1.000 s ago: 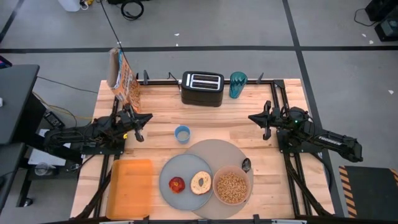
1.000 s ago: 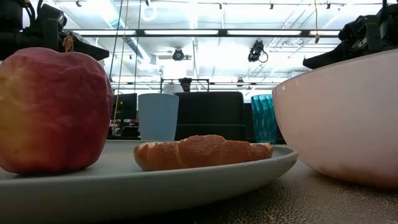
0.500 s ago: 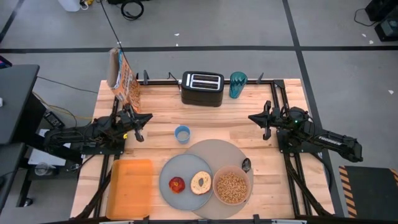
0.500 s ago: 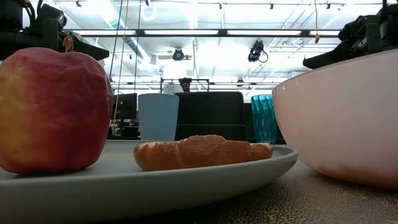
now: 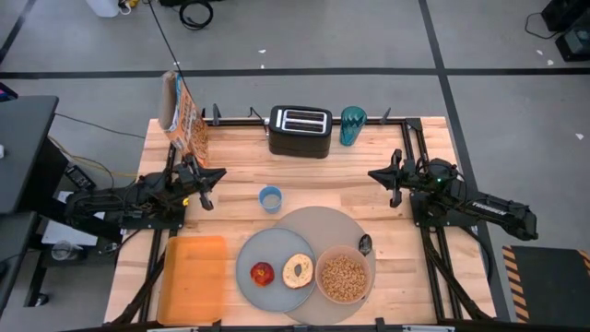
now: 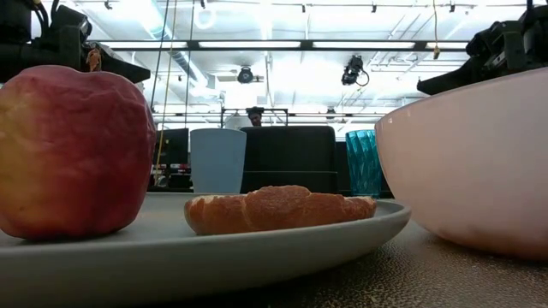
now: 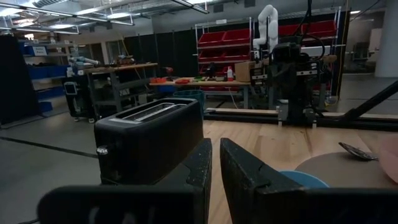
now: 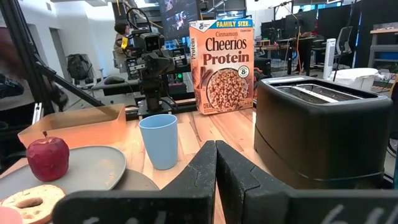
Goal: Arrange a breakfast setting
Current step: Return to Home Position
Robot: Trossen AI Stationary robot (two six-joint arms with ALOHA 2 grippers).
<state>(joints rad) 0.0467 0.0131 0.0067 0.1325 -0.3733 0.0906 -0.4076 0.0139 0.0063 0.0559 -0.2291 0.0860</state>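
Wooden plank table (image 5: 369, 175), round grey mat (image 5: 327, 226), smooth pink bowl (image 6: 462, 162)

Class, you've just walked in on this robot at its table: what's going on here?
Nothing is being handled right now. Both arms wait at the table's sides, the left claw and right claw shut and empty. The breakfast looks laid out. The apple and bagel half sit on the plate. The bowl of cereal is beside it on the grey mat, and the spoon lies on the mat next to the bowl.
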